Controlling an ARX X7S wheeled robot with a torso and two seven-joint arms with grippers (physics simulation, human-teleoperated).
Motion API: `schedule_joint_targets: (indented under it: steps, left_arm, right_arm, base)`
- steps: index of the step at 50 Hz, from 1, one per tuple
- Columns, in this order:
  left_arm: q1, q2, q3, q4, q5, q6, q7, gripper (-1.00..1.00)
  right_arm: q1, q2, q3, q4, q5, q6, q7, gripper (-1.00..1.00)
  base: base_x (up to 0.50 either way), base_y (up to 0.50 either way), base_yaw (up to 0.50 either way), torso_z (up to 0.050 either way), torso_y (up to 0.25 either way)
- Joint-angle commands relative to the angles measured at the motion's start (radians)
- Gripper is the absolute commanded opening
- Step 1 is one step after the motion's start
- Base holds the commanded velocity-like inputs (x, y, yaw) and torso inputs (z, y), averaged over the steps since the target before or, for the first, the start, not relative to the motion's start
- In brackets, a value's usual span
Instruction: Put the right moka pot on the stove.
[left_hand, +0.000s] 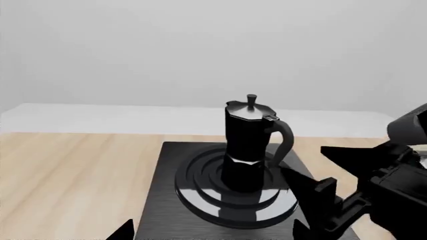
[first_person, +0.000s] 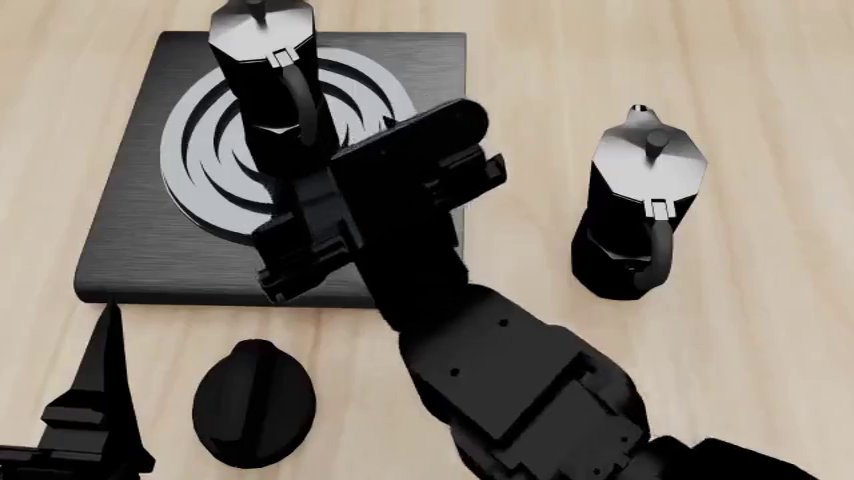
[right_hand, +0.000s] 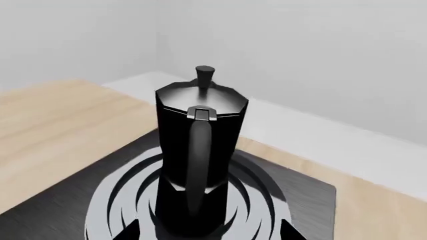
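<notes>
L wrist view
- Pot: the right moka pot (left_hand: 248, 145) stands upright on the stove (left_hand: 167, 200), base on the raised rings, handle pointing at the right gripper (left_hand: 323, 175).
- R claw: two dark fingers just beside the handle, not touching it as far as I can see.

Head view
- Pot pos: same pot (first_person: 274, 80) sits over the ring centre on the slab (first_person: 134, 230).
- Which pot: I take it as the task's pot since the R arm is at it. A second moka pot (first_person: 641, 200) stands on the table (first_person: 747, 100), well apart to the stove's right.
- Knob: round black knob (first_person: 254, 400) lies near the stove's front edge.
- L claw: left gripper (first_person: 94, 410) low at the view's edge, away from everything; can't tell if spread or closed.
- R claw: wrist body hides the fingertips here.

R wrist view
- Pot: handle faces the cam, pot (right_hand: 200, 150) upright and centred on the rings.
- R claw: fingertips (right_hand: 127, 231) apart at either side of the frame bottom, so spread wide and gripping nothing.

Step in hand (my read)
- Stage: pot looks placed and released; what's left is backing out.
- How: keep the fingers spread, pull straight back along the handle line, then lift.
- Avoid: no sideways swing, as a finger catching the handle could tip the pot.
- Also: keep the forearm off the 2nd pot.
</notes>
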Motion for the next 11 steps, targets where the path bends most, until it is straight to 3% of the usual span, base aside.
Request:
schedule_joint_targets:
  steps: [1,11]
  left_arm:
    - [-0.003,-0.002,0.001,-0.003,-0.003,-0.005,-0.008,1.00]
    - [-0.003,-0.001,0.007,-0.013,0.001,-0.003,-0.010,1.00]
  right_arm:
    - [0.012,0.286,-0.061,-0.495,-0.012,0.052,0.222,1.00]
    - [0.010,0.531,-0.066,-0.851,-0.045,0.057,0.370,1.00]
  base:
    - [0.00,0.00,0.00,0.000,0.000]
    - [0.00,0.00,0.00,0.000,0.000]
